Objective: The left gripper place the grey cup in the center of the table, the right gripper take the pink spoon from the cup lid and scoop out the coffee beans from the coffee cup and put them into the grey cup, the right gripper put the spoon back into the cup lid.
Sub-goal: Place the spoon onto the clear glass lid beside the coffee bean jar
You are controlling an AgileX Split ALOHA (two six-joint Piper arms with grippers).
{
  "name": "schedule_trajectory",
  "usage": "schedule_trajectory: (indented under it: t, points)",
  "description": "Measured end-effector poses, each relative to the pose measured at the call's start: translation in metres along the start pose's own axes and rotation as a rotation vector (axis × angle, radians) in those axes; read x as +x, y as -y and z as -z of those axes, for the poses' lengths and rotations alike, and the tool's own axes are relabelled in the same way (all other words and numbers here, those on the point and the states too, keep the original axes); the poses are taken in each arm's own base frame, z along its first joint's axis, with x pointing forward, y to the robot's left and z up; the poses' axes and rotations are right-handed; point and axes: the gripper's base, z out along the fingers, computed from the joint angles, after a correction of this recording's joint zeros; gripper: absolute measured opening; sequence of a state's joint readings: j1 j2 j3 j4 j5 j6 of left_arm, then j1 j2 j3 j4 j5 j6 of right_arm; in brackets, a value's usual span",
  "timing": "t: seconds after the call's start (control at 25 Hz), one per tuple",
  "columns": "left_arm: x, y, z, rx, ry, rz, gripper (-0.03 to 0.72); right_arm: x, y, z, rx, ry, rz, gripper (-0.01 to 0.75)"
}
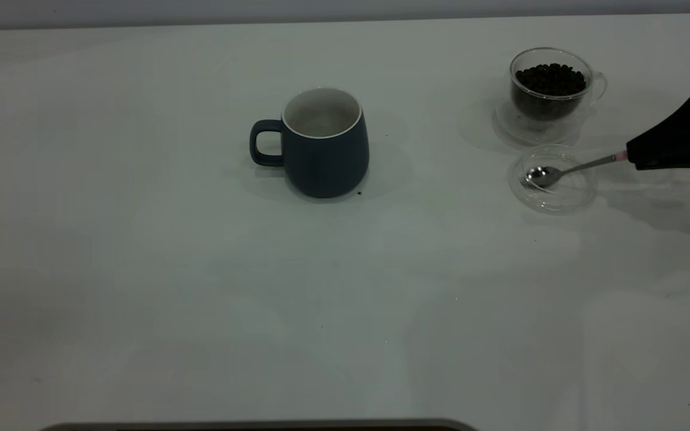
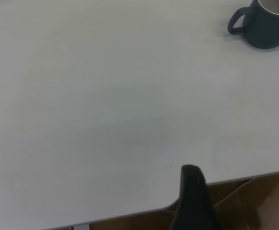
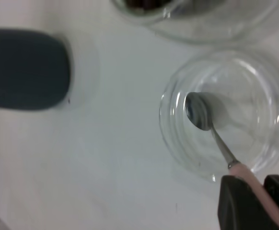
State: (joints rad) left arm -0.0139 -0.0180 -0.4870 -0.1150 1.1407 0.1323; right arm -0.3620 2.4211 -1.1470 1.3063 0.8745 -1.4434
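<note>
The grey cup (image 1: 325,146) stands upright at the middle of the table (image 1: 141,269), handle to the left, its inside white; it also shows in the left wrist view (image 2: 269,24) and the right wrist view (image 3: 27,69). The cup lid (image 1: 578,197) lies flat at the right, in front of the coffee cup (image 1: 551,102), which holds the coffee beans (image 1: 550,79). The pink spoon (image 1: 545,175) rests its metal bowl in the lid (image 3: 170,129). My right gripper (image 1: 632,157) is shut on the spoon's pink handle (image 3: 247,175). One dark finger (image 2: 192,191) of my left gripper shows at the table's edge.
The coffee cup stands on a clear saucer (image 1: 518,129) at the far right. A tiny dark speck lies by the grey cup's base (image 1: 359,193). The table's edge (image 2: 168,207) shows in the left wrist view.
</note>
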Motion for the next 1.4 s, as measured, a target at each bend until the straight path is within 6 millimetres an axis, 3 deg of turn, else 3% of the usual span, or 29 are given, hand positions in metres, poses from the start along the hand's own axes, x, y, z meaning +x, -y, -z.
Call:
schedule_trajectory:
  t: [0.4,1.16,1.4]
  points:
    - [0.0,0.0,0.0,0.0,0.0,0.0,0.567,0.004,0.006,-0.009,-0.025,0.018,0.01,0.122]
    - [0.0,0.0,0.0,0.0,0.0,-0.002,0.567,-0.003,0.014,-0.012,0.107,0.08,0.02,0.592]
    - [0.0,0.0,0.0,0.0,0.0,-0.001,0.567,-0.02,0.008,-0.007,0.251,0.158,0.113,0.593]
